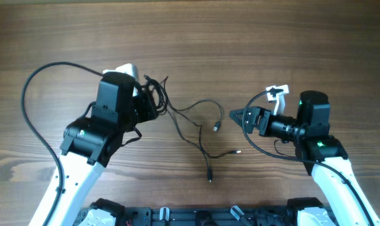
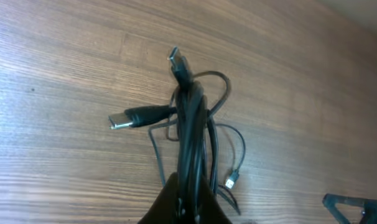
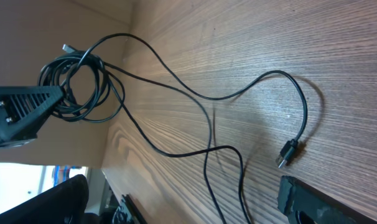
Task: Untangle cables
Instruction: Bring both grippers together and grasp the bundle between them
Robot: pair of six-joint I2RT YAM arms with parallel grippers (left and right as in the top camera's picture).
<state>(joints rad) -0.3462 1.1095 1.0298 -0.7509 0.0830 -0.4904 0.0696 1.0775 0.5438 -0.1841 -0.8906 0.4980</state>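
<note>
- Left of centre above the wood counter [image 1: 253, 37], the left fingers [image 2: 187, 198] pinch a coiled bundle of cables [image 1: 153, 95] (two plug ends poke out beyond it).
- From the bundle, loose strands trail right across the counter toward its middle.
- Right fingers [image 1: 235, 116] point at those strands, touching none; they are spread wide.

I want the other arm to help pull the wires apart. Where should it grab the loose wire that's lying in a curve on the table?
Best guess: the right gripper should take the loose wire just behind its small plug, coming straight down from above. That end lies flat on the bare table, apart from the bundle held by the left gripper, with nothing crossing it.
</note>
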